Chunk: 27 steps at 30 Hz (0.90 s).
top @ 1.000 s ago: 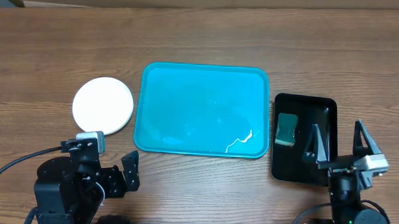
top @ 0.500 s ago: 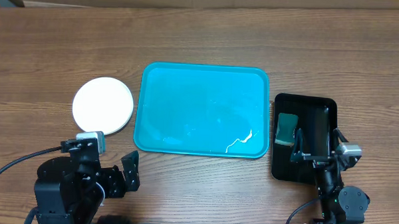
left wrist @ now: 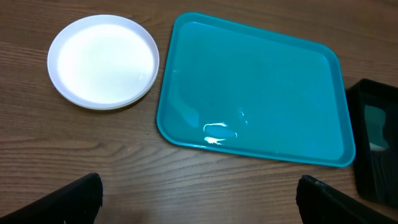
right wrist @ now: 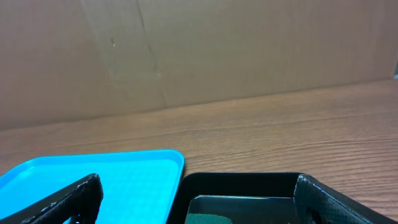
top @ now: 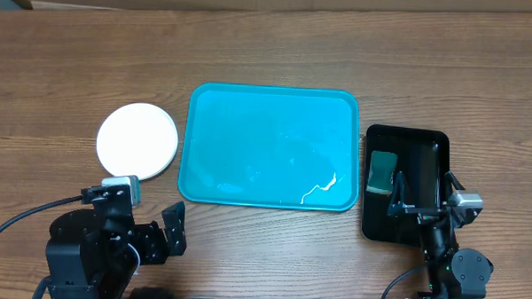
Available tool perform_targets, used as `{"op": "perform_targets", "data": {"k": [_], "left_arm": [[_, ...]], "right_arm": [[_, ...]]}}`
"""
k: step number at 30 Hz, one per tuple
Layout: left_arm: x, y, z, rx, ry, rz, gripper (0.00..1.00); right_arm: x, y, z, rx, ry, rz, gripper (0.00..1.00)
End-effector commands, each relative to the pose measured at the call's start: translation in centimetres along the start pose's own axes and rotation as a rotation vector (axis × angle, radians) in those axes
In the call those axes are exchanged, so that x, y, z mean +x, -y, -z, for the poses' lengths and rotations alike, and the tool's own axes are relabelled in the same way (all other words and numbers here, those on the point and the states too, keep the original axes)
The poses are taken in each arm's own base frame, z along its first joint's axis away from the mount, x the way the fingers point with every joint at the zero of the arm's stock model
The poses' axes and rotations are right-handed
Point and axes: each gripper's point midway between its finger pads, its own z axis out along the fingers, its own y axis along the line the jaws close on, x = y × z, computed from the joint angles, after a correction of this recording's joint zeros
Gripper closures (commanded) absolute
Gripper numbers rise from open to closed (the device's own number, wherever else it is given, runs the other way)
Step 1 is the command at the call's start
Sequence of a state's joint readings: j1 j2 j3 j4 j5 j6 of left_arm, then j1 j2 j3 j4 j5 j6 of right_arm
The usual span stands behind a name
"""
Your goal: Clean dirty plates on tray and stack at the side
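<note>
Overhead, at the left of the frame, you have the plates (top: 137, 140) showing as one white round disc on the wooden surface (top: 269, 52). From this angle you cannot count how many lie under the top one. They sit just beside the tray (top: 249, 140), apart from its left rim, with no smear visible on the top face. Below them, in the lower left corner, your left arm rests with a black cable (top: 15, 221) trailing to the frame edge. In the left wrist view the left pincer (left wrist: 199, 211) is spread wide, its two dark fingertips (left wrist: 74, 200) at the bottom corners of the frame, pinching nothing, with the plates and tray ahead of it.

Centre frame, the blue tray lies flat, its glossy floor catching the light. Right of it, just beside its rim, is a smaller black tray (top: 421, 142) with a green sponge (top: 382, 171) lying along its left side. In the lower right, the right pincer (top: 421, 195) hangs over the black tray's near end, spread and pinching nothing. Its wrist view looks across both trays to a cardboard wall (right wrist: 199, 50).
</note>
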<state>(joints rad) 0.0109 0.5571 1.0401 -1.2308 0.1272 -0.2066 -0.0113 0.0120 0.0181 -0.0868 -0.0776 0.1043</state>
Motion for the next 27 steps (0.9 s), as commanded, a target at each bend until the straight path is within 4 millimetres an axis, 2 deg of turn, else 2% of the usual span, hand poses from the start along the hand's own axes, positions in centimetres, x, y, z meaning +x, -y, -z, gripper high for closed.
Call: {"op": "perform_targets", "data": {"k": [1, 24, 27], "left_arm": [[-0.07, -0.07, 0.09, -0.004, 0.006, 0.011, 0.0], [0.35, -0.25, 0.06, -0.012, -0.007, -0.001, 0.0], [0.18, -0.6, -0.48, -0.021, 0.037, -0.007, 0.0]], "right_arm": [[0.11, 0.02, -0.01, 0.002, 0.006, 0.0, 0.0], [0.11, 0.02, -0.01, 0.002, 0.006, 0.0, 0.0], [0.11, 0.02, -0.01, 0.002, 0.006, 0.0, 0.0]]}}
